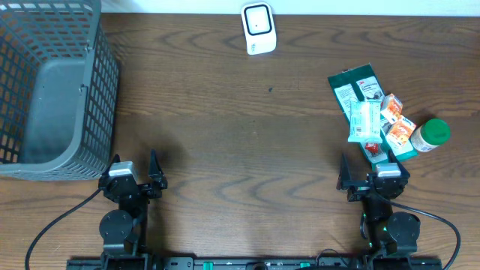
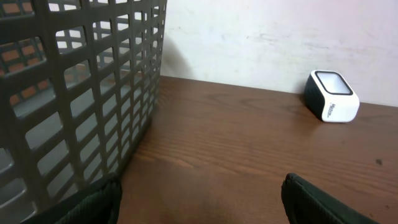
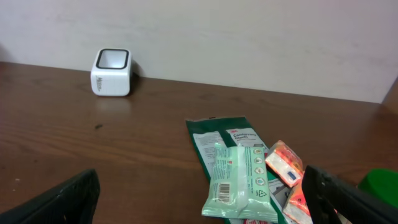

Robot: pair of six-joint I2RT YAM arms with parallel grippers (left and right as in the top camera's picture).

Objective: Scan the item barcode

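Note:
The white barcode scanner point(image 1: 258, 28) stands at the table's far edge, also visible in the left wrist view point(image 2: 332, 96) and the right wrist view point(image 3: 112, 72). A pile of items lies at the right: a pale green wipes pack point(image 1: 365, 120) point(image 3: 239, 180), barcode facing up, rests on a flat dark green package point(image 1: 352, 86) point(image 3: 208, 140). My right gripper point(image 1: 373, 171) point(image 3: 199, 193) is open just in front of the pile, holding nothing. My left gripper point(image 1: 136, 166) point(image 2: 200, 199) is open over bare wood at the front left.
A grey mesh basket point(image 1: 52, 90) point(image 2: 81, 93) stands at the left, close beside the left gripper. Two orange boxes point(image 1: 391, 107) point(image 3: 285, 163) and a green-capped bottle point(image 1: 431, 135) point(image 3: 380, 183) sit in the item pile.

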